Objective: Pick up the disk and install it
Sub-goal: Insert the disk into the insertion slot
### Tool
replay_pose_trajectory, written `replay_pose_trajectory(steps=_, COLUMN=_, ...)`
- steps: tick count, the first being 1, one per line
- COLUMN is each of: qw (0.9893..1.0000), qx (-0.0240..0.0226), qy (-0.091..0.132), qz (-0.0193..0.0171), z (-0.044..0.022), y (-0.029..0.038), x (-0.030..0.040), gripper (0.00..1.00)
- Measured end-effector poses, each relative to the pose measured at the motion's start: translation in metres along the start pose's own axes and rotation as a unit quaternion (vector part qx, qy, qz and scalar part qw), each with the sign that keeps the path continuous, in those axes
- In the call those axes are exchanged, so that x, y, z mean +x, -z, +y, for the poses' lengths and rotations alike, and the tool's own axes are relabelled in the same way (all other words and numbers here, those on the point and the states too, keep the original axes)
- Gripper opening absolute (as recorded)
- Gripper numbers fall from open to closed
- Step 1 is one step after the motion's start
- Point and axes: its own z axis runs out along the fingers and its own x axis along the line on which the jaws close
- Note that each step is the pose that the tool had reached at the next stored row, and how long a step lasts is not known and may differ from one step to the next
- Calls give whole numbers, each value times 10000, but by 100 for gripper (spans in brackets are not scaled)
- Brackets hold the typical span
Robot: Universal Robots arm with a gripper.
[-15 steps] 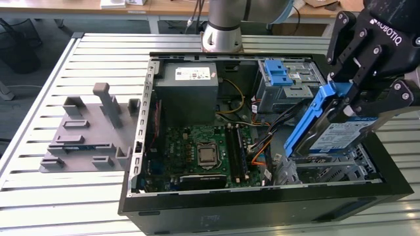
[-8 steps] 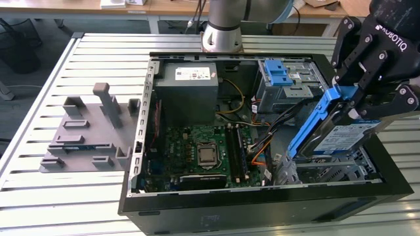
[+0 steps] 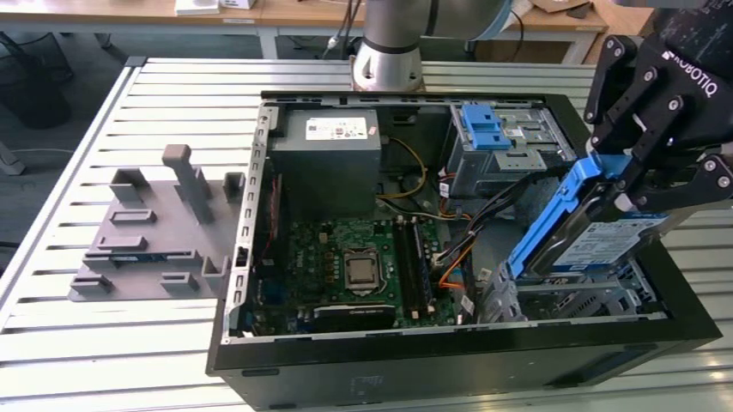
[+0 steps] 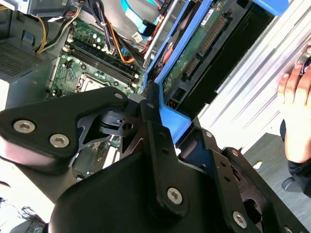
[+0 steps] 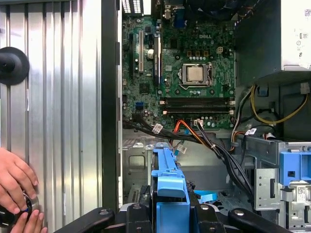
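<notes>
Pincer (image 3: 641, 182) clenched on the disk (image 3: 605, 242), gripping the upper end of its blue carrier (image 3: 561, 210). Both wrist views confirm it: black fingers (image 4: 148, 109) pressed against blue plastic, and the carrier rises from between the pincer's (image 5: 170, 216) links.

Disk hangs below the pincer, steeply tilted, blue-and-white label facing outward. Print too small to make out. The second wrist view shows the disk's (image 4: 194, 53) green circuit board and connector edge.

The disk's lower end is down inside the open computer case (image 3: 458, 365), at the silver bay (image 3: 578, 300) just under the pincer. Cannot tell if it is seated.

Further from the pincer, deeper in the case:
- motherboard (image 3: 355, 266)
- grey power supply (image 3: 326, 163) with a white sticker
- blue latch (image 3: 490, 129) on a silver drive cage

Well away from the pincer, beyond the case, a grey fixture (image 3: 149, 232) sits on the slatted tabletop (image 3: 115, 343).

A person's hand (image 5: 14, 182) is at the tabletop's edge.
</notes>
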Motion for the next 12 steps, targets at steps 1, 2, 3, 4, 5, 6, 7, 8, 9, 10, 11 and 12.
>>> replay_pose_trajectory(steps=1, qw=10000, qx=0, qy=0, qz=0, z=-4, y=-5, x=0, gripper=36)
replay_pose_trajectory(steps=2, qw=10000, qx=0, qy=-1, qz=0, z=-5, y=-11, x=0, gripper=36)
replay_pose_trajectory(steps=3, qw=10000, qx=0, qy=-1, qz=0, z=-5, y=-19, x=0, gripper=36)
replay_pose_trajectory(steps=4, qw=10000, qx=0, qy=0, qz=0, z=-6, y=-25, x=-1, gripper=36)
replay_pose_trajectory(steps=5, qw=10000, qx=0, qy=0, qz=0, z=-7, y=-31, x=-1, gripper=36)
replay_pose_trajectory(steps=6, qw=10000, qx=0, qy=0, qz=0, z=-8, y=-36, x=-2, gripper=36)
replay_pose_trajectory(steps=7, qw=10000, qx=0, qy=0, qz=-1, z=-9, y=-41, x=-2, gripper=36)
replay_pose_trajectory(steps=8, qw=10000, qx=0, qy=0, qz=0, z=-11, y=-44, x=-3, gripper=36)
replay_pose_trajectory(steps=9, qw=10000, qx=0, qy=0, qz=0, z=-14, y=-47, x=-3, gripper=36)
replay_pose_trajectory(steps=10, qw=10000, qx=0, qy=-2, qz=0, z=-15, y=-51, x=-3, gripper=36)
replay_pose_trajectory(steps=11, qw=10000, qx=0, qy=-4, qz=0, z=-16, y=-56, x=-3, gripper=36)
replay_pose_trajectory(steps=12, qw=10000, qx=0, qy=-9, qz=0, z=-18, y=-61, x=-3, gripper=36)
